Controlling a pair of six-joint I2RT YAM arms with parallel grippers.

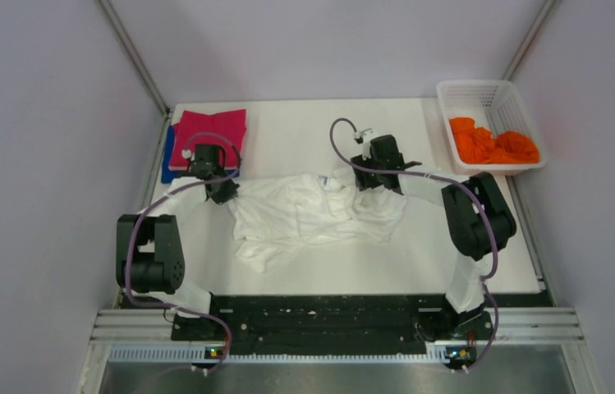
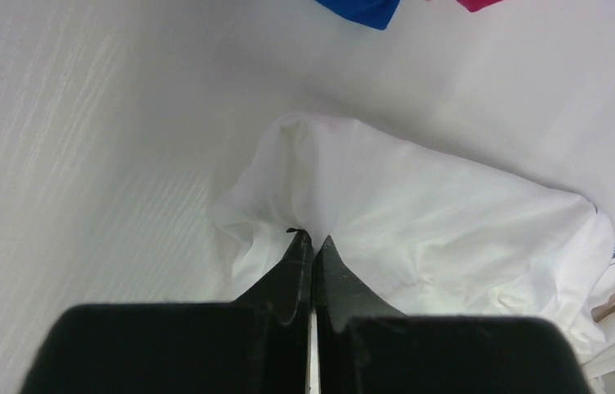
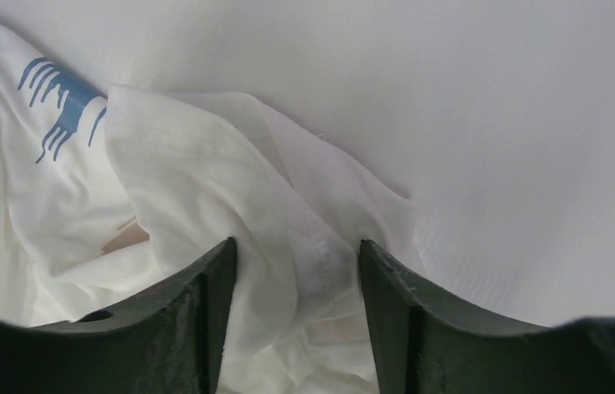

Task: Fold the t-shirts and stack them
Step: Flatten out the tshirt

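A crumpled white t-shirt [image 1: 312,215] with a small blue print [image 3: 59,103] lies in the middle of the table. My left gripper [image 1: 223,194] is at its left edge, shut on a pinch of the white cloth [image 2: 312,238]. Over the shirt's right end my right gripper [image 1: 374,185] stands open, a fold of white fabric [image 3: 296,254] between its fingers. A folded magenta t-shirt [image 1: 209,135] rests on a blue one [image 1: 167,156] at the back left. An orange t-shirt [image 1: 493,144] lies bunched in the basket.
The white lattice basket [image 1: 484,94] stands at the back right corner. Grey walls close in the white table [image 1: 304,123] on three sides. A black rail runs along the near edge by the arm bases.
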